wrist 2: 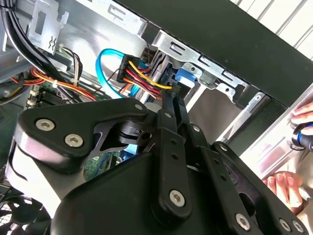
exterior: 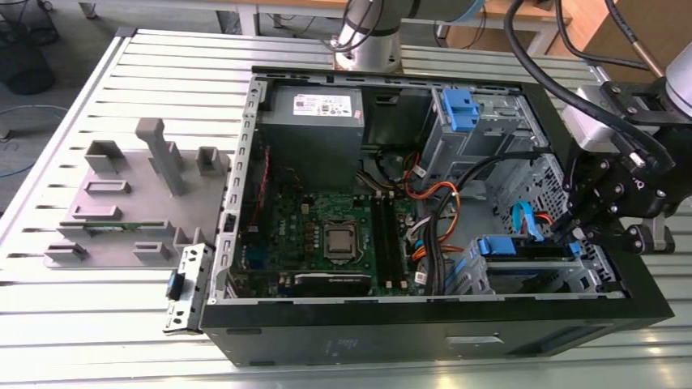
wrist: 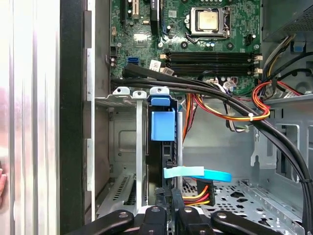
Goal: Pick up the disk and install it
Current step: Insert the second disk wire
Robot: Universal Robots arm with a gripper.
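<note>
The black linkage gripper (exterior: 573, 231) reaches into the open black computer case (exterior: 433, 324) at the exterior view's right, fingers together on the edge of the blue-framed silver disk (wrist: 163, 125) — standing upright in its grey metal drive bay (wrist: 122, 122).

Cables (wrist: 234, 105) crowd drive cage (wrist: 124, 142) (tight gap).

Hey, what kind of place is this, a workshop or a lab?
Probably a robotics lab bench: an open black desktop computer case sits on a slotted aluminium table, beside a grey plastic parts fixture.
</note>
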